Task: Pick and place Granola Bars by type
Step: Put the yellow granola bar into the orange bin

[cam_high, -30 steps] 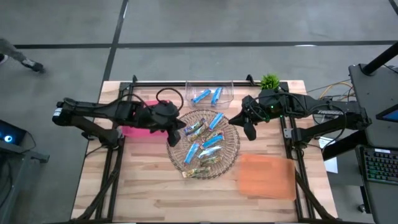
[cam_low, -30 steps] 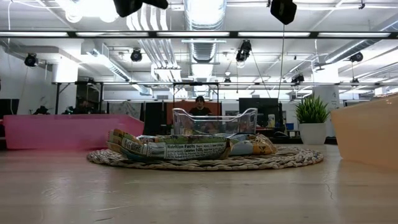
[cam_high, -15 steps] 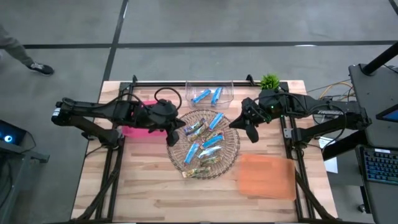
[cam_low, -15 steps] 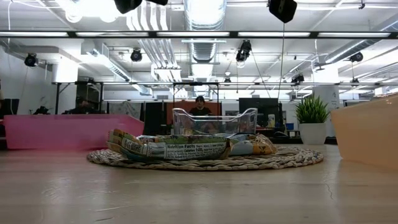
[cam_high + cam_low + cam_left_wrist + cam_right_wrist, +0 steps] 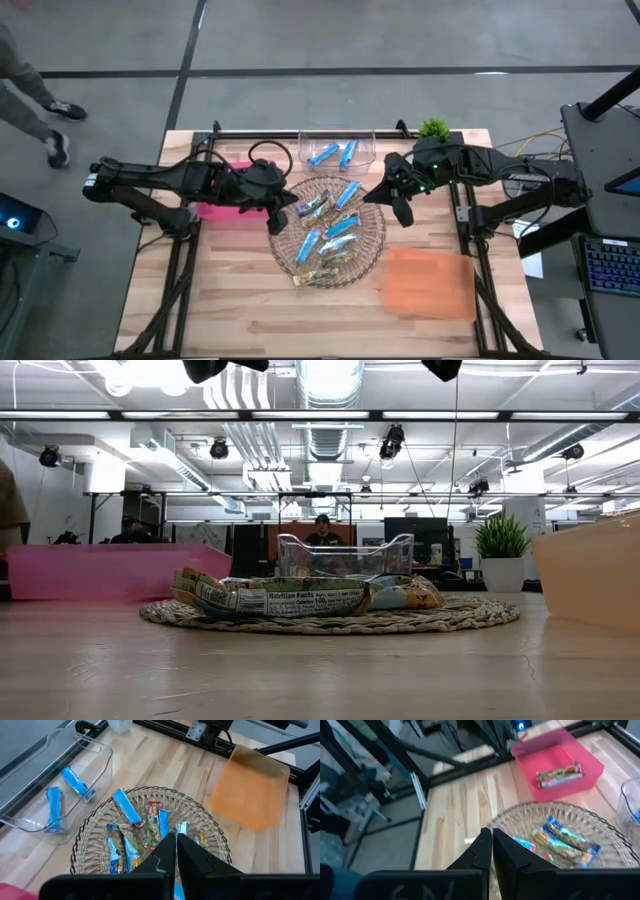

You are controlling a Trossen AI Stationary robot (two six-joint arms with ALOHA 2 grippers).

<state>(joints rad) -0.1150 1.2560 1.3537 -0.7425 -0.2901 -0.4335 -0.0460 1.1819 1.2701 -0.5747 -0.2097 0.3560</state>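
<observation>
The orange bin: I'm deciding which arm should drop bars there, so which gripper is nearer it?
Right. The right gripper hovers at the wicker tray's edge, just beyond the orange bin; the left gripper is across the tray, by the pink bin.

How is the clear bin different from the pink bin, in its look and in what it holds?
The clear bin is see-through and holds two blue bars; the pink bin is opaque and holds one multicoloured bar. The clear bin stands at the table's far edge, past the wicker tray; the pink bin stands on the left arm's side. Both are open-topped boxes.
</observation>
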